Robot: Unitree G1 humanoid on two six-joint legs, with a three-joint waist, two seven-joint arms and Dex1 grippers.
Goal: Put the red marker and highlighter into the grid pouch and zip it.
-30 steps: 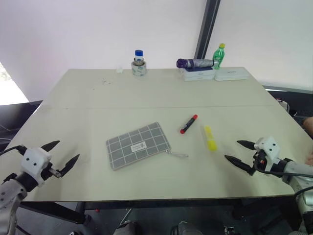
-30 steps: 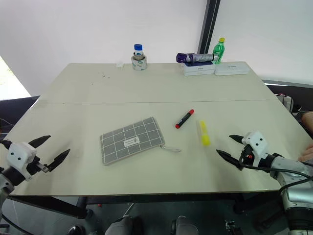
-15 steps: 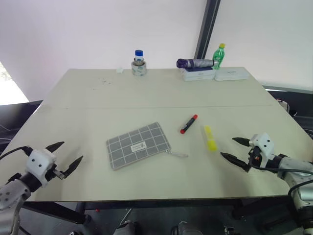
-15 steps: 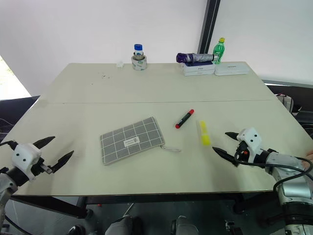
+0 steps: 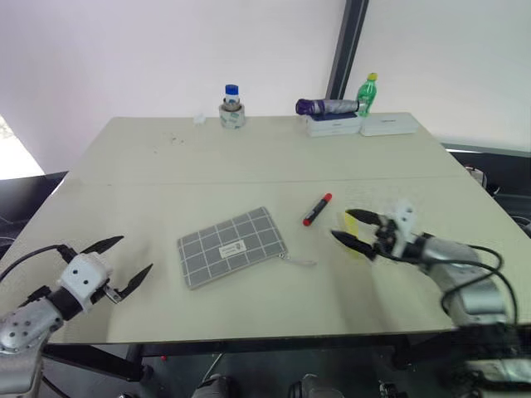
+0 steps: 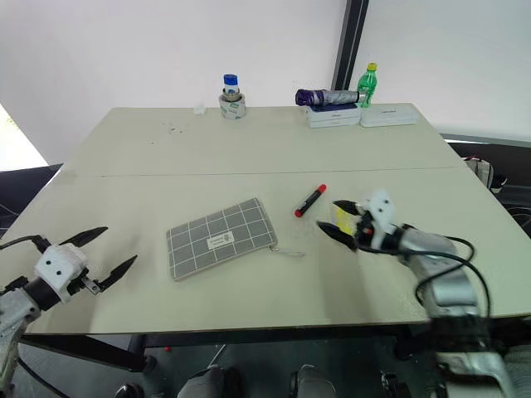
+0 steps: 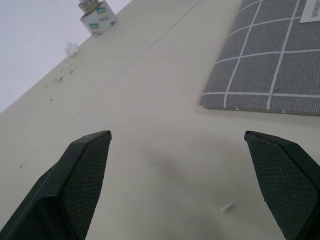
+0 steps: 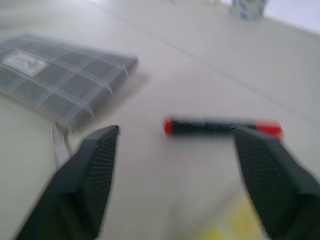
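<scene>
At the near left edge of the table (image 5: 249, 157), the left gripper (image 5: 117, 259) hovers with its two black fingers spread wide and nothing between them, well apart from the work. Just beyond it, toward the middle, the grid pouch (image 5: 233, 245) lies flat, label up, its zip pull (image 5: 300, 261) trailing from the right corner; whether the zip is open cannot be told. Right of the pouch, the right gripper (image 5: 353, 229) reaches in well above the tabletop, fingers parted and gripping nothing, its tips above the highlighter (image 6: 341, 218), which lies on the table largely hidden behind them. A little farther back, the red marker (image 5: 318, 209) rests on the table between pouch and highlighter, untouched; the right wrist view shows it lying just past the spread fingers.

Along the far edge stand a blue-capped jar (image 5: 231, 106) at left centre and, to the right, a purple umbrella (image 5: 325, 106) on white boxes (image 5: 362, 124) beside a green bottle (image 5: 366, 92).

By the look of things the job has barely begun: both pens are outside the pouch, neither is lifted, and the right arm is passing over the highlighter. Still to come are both pens going in and the zip being drawn shut.
</scene>
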